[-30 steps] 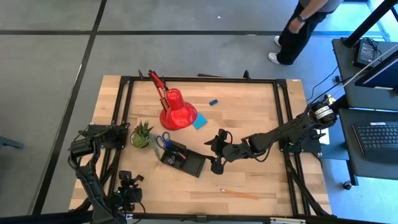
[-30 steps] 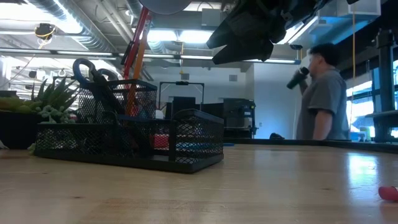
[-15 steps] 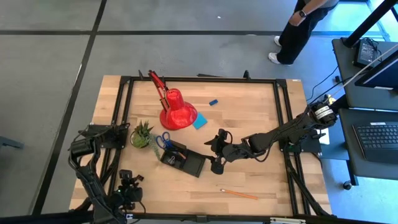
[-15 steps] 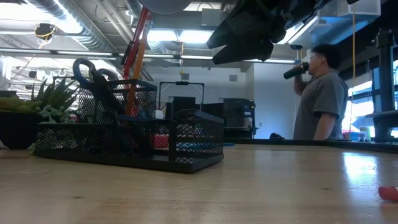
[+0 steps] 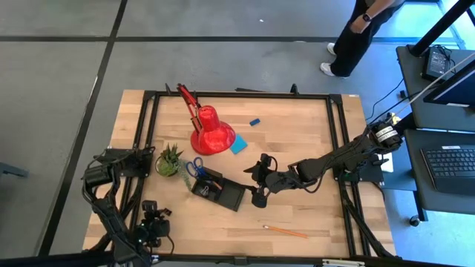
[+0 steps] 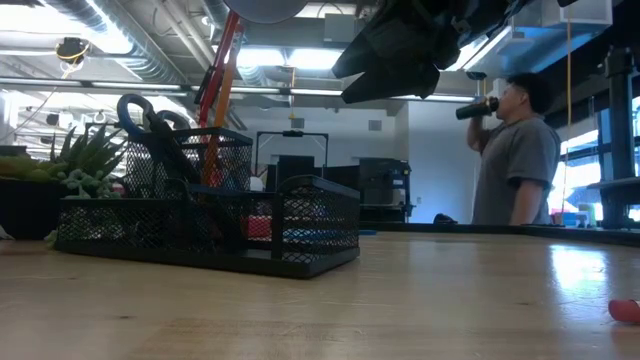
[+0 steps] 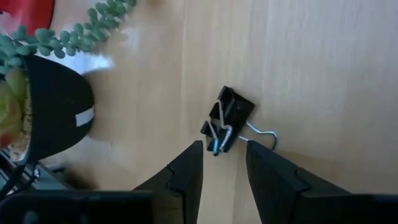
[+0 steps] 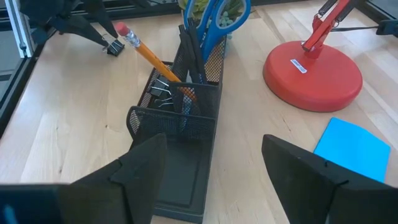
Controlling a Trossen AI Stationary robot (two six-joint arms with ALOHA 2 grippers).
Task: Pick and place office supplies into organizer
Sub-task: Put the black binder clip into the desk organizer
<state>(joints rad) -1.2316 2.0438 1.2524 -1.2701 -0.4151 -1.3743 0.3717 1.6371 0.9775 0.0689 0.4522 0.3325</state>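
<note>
Left gripper point(image 7: 224, 163) fingers slightly parted, short of binder clip point(image 7: 226, 119) lying on surface point(image 7: 323, 74) near plant. Right gripper point(image 8: 214, 177) fingers wide apart, empty, over organizer point(image 8: 180, 134).

Left gripper point(image 7: 222, 163) low at near-left corner, fingers point(image 7: 186, 171) slightly parted. Right arm stretched across to centre, right gripper point(image 8: 211, 168) fingers wide apart, holding nothing.
</note>
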